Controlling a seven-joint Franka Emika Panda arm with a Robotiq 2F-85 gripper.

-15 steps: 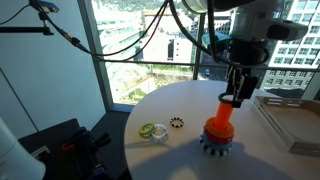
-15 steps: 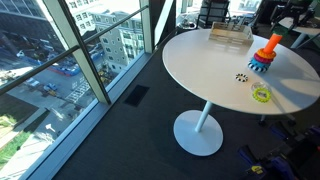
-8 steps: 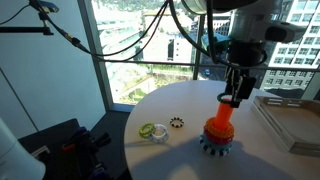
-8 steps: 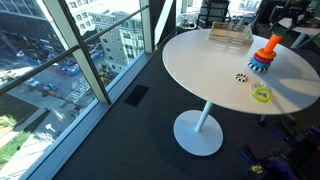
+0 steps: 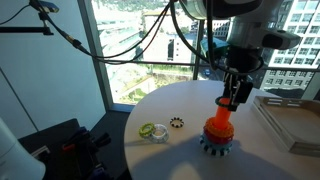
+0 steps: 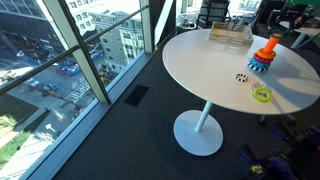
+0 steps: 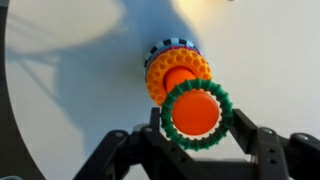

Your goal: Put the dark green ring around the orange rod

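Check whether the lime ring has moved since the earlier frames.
No. The lime ring lies in the same spot beside the small toothed ring as before.

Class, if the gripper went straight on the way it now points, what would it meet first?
Most likely the orange rod: in the wrist view its top shows through the dark green ring held in the gripper, straight ahead. How far off it is, the pictures don't settle.

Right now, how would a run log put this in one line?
dark green ring: around orange rod top | jaws: flanking ring, grip unclear | stage: placing
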